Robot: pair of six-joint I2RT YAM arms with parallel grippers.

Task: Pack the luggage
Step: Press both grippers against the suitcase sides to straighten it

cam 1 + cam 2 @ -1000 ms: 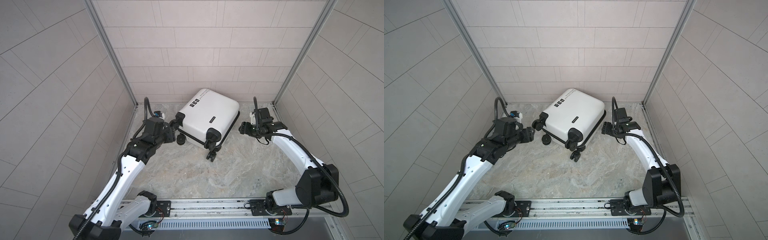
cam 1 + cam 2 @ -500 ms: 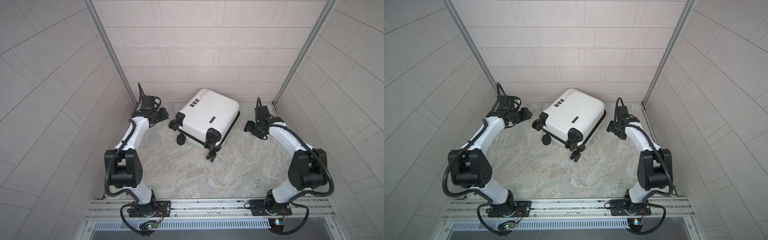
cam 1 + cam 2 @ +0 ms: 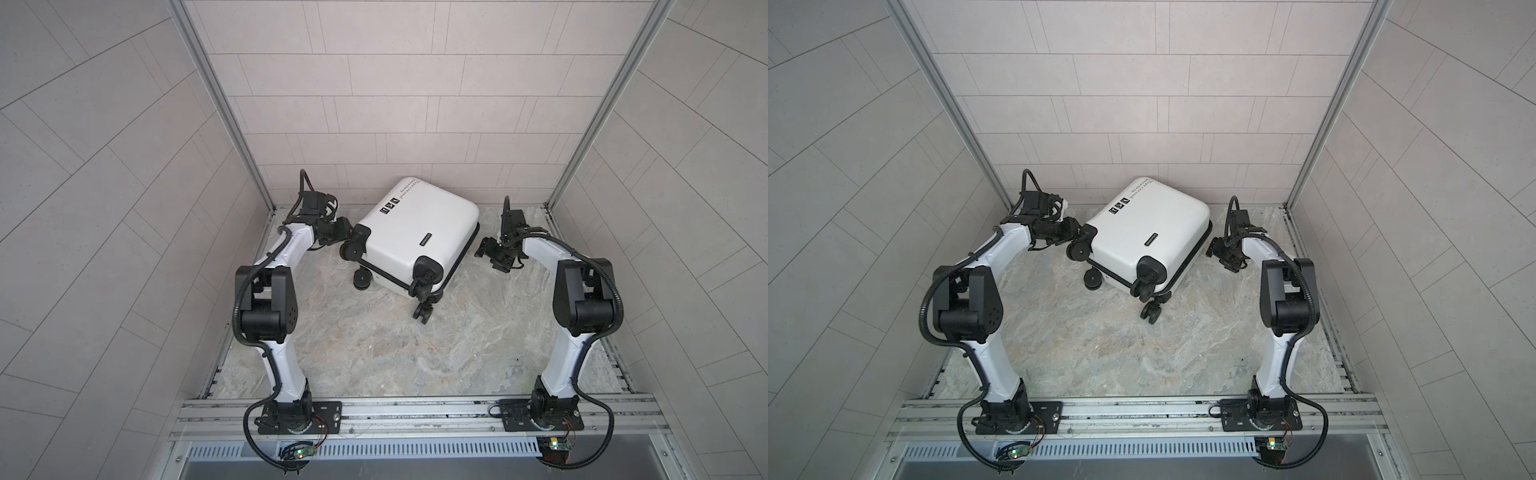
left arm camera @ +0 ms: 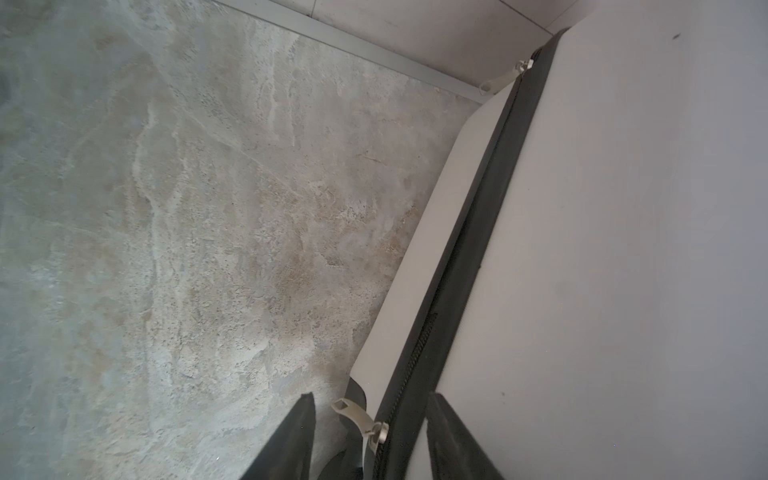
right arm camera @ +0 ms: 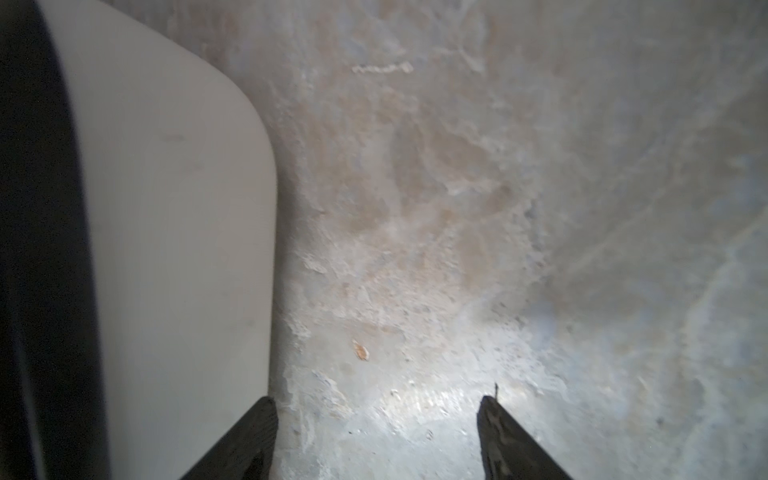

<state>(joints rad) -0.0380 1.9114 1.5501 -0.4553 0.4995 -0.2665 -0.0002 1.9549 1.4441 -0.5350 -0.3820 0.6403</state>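
Pale tiled walls (image 3: 374, 104), mottled stone floor (image 3: 374, 353), aluminium corner posts (image 3: 223, 104), front metal rail (image 3: 415, 409)

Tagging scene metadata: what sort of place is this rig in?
Probably a purpose-built robot test cell, not a real room: tiled wall panels framed by aluminium posts, two arms bolted to a front rail, the luggage on a stone-look floor.

Soft, even brightness in both top views; unevenly lit, slightly soft right wrist view.

The white hard-shell luggage (image 3: 419, 232), black-wheeled, lies closed and flat, askew near the back wall.
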